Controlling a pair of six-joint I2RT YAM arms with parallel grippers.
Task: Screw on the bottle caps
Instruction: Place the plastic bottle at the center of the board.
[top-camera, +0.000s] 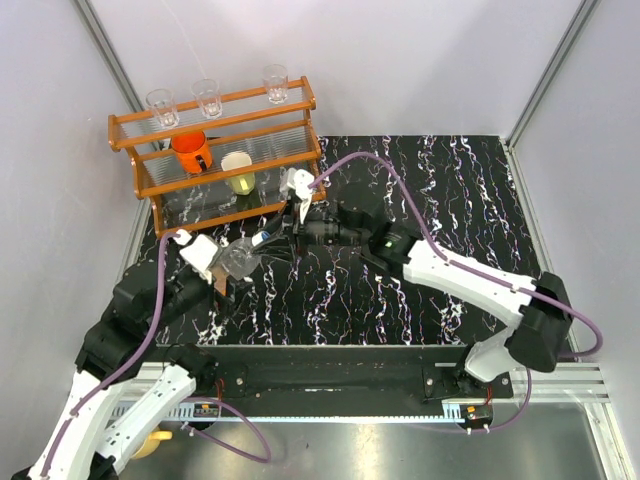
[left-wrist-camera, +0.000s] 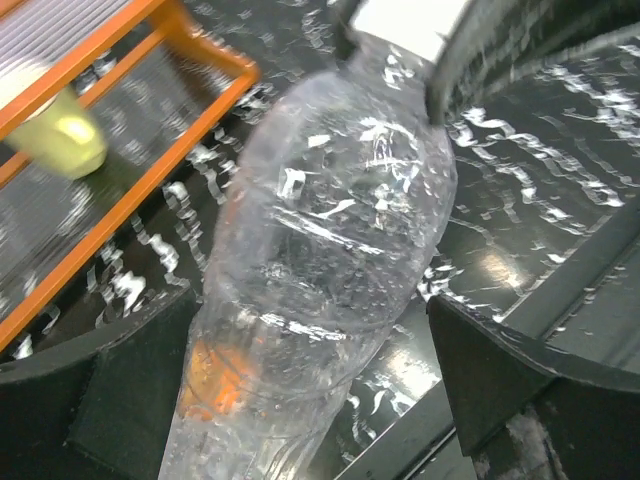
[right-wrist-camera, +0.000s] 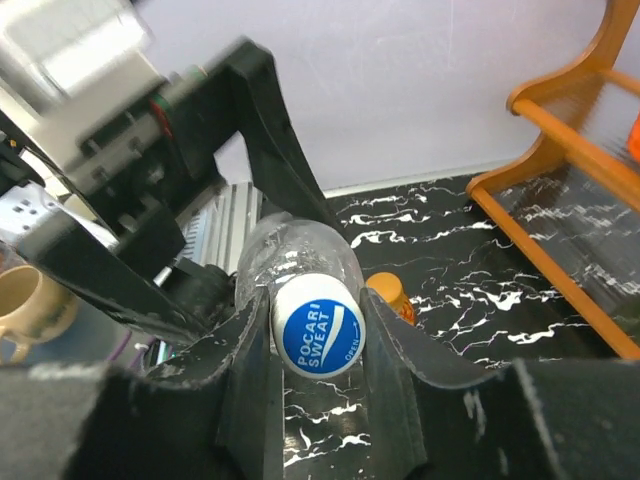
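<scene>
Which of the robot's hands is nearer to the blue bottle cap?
Right. The right hand grips the blue cap between its fingers. The left hand stands open around the body of the clear bottle, away from the cap.

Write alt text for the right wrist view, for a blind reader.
The right gripper clamps the blue cap of a clear bottle. Behind, the left gripper stands open around the bottle; an orange rack shows at the edge.

Clear glossy plastic bottle (left-wrist-camera: 330, 250), smooth plastic cap (right-wrist-camera: 318, 338), glossy marbled tabletop (top-camera: 350, 300)
</scene>
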